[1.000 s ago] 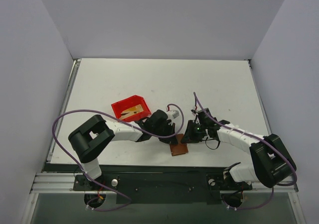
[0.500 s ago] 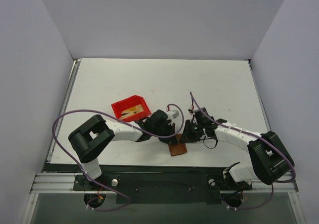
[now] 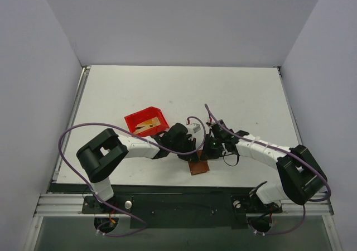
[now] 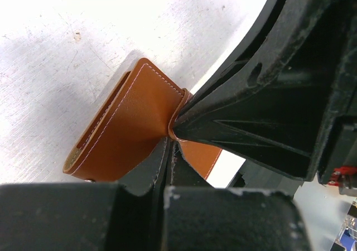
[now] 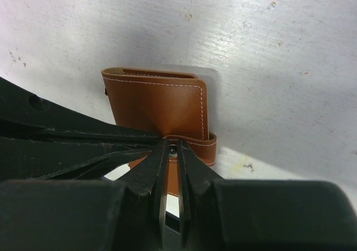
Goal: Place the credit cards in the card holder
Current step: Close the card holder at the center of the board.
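Moved: your right arm has swung left over the last second. The right gripper point(image 5: 173, 150) meets the left gripper point(image 4: 169, 150) nose to nose at the wallet point(image 3: 199, 167). The left arm, wallet and bin point(image 3: 131, 122) haven't shifted.
Meaning: you've still got both arms on the wallet. That looks like setup for pulling it open, so you're still on prep. No card is being loaded yet.
Left fingers: together, pinching a fold of the wallet's leather. No gap shows in the left wrist view.
Right fingers: almost together, with only a sliver of gap. A thin edge of the brown flap sits in it, so count this as a clamp on the wallet.
Wallet position: on the worktop point(image 3: 167, 89) close to its near edge, slightly right of the middle, directly under both grippers.
Wallet state: folded, brown outside showing. The inner pockets are hidden and no card is visible in it.
Bin: red, left of the middle and about halfway back from the near edge, well apart from the wallet.
Bin contents: the gold-tan cards point(image 3: 148, 123), lying flat and overlapping. You can't get a count from the top view.
Risk: both pinches land on nearly the same spot, so a pull may drag the wallet instead of opening it.
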Tool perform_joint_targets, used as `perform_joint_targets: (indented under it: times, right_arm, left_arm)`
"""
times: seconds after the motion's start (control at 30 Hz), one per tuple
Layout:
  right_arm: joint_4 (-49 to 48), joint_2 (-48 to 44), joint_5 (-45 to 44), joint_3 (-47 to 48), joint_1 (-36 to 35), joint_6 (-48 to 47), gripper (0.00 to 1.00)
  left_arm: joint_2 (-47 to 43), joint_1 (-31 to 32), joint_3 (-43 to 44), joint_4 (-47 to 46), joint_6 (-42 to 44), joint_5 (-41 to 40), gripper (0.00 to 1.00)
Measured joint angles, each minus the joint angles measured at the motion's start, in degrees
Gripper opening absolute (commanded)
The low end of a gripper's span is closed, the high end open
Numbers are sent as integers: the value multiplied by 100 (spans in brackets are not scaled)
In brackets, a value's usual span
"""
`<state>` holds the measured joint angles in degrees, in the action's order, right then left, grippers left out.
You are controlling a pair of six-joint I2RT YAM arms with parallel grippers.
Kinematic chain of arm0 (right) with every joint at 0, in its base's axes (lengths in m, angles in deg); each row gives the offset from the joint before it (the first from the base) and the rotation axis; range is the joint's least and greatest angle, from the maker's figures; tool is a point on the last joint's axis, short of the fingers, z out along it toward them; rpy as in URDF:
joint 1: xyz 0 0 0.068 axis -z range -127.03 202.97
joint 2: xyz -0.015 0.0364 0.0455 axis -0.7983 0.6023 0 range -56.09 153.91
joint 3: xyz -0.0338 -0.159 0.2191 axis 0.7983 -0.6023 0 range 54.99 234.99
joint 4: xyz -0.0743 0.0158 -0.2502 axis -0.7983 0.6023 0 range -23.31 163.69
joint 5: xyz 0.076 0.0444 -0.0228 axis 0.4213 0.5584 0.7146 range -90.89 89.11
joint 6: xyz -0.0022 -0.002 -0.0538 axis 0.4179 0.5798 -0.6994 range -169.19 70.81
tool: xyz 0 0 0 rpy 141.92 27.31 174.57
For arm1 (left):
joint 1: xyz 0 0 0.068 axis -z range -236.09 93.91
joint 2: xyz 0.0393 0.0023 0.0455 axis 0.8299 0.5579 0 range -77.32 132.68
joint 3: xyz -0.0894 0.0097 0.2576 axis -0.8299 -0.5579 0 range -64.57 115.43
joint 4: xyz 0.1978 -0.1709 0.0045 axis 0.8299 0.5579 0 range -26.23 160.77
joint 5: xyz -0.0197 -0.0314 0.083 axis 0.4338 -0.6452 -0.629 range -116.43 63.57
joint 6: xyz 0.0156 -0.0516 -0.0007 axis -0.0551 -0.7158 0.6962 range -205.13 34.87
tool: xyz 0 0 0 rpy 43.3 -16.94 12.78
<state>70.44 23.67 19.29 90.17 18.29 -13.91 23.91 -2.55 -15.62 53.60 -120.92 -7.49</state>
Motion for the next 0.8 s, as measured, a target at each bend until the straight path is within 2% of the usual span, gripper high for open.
perform_joint_targets:
  times: [0.63,0.8]
  right_arm:
    - [278,260,-1106,385,-656,146,0]
    - [177,111,-1233,260,-717,243,6]
  left_arm:
    - [0,-2,-33,-44,-20,0,0]
    - [0,-2,-33,-50,-20,0,0]
